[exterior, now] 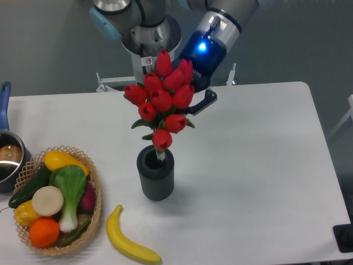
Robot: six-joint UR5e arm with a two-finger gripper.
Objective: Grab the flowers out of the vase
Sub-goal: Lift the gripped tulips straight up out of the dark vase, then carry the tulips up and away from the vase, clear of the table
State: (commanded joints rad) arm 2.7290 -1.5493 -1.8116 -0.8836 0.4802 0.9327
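The flowers (162, 99), a bunch of red tulip buds with small green leaves, hang lifted above the vase. Their pale stem ends (161, 157) are just over its mouth; whether they still reach inside, I cannot tell. The vase (155, 181) is dark grey and ribbed, and stands upright on the white table near the middle front. My gripper (185, 104) comes down from the upper right behind the bunch and is shut on the flowers. One black finger (205, 102) shows to the right of the buds, while the other is hidden behind them.
A wicker basket (95, 185) of fruit and vegetables sits at the front left. A banana (128, 243) lies in front of the vase. A blue-handled pot (6, 154) stands at the left edge. The arm's base (149, 52) rises behind the table.
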